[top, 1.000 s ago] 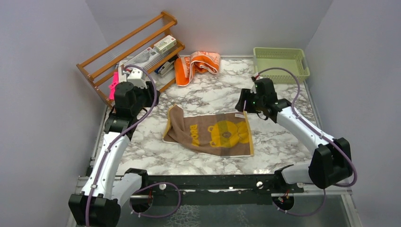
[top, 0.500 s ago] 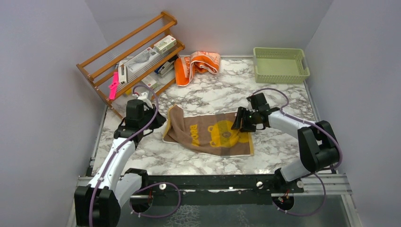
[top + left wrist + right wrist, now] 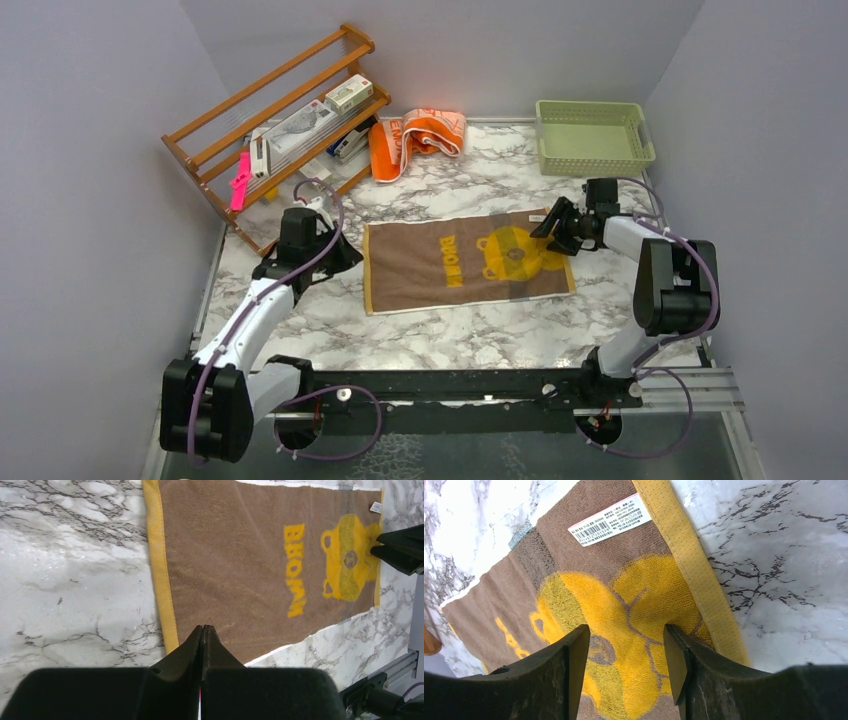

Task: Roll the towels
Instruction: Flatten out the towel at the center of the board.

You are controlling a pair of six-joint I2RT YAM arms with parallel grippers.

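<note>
A brown towel (image 3: 450,262) with a yellow bear print and yellow end borders lies spread flat in the middle of the marble table. An orange and pale towel (image 3: 415,135) sits bunched at the back, touched by neither arm. My left gripper (image 3: 340,255) is shut at the brown towel's left end; in the left wrist view its closed tips (image 3: 202,628) sit over the brown towel (image 3: 250,555) just inside the yellow border, with nothing visible between them. My right gripper (image 3: 548,228) stands open at the right end, its fingers (image 3: 574,650) straddling the bear print on the brown towel (image 3: 624,595).
A wooden rack (image 3: 280,110) holding boxes stands at the back left, close behind my left arm. A pale green basket (image 3: 545,125) sits at the back right. A white barcode label (image 3: 609,520) is sewn near the towel's right edge.
The brown towel went from rumpled and skewed to flat and shifted right. My right gripper drew back to the right with it. My left gripper closed and came down beside the left end.
</note>
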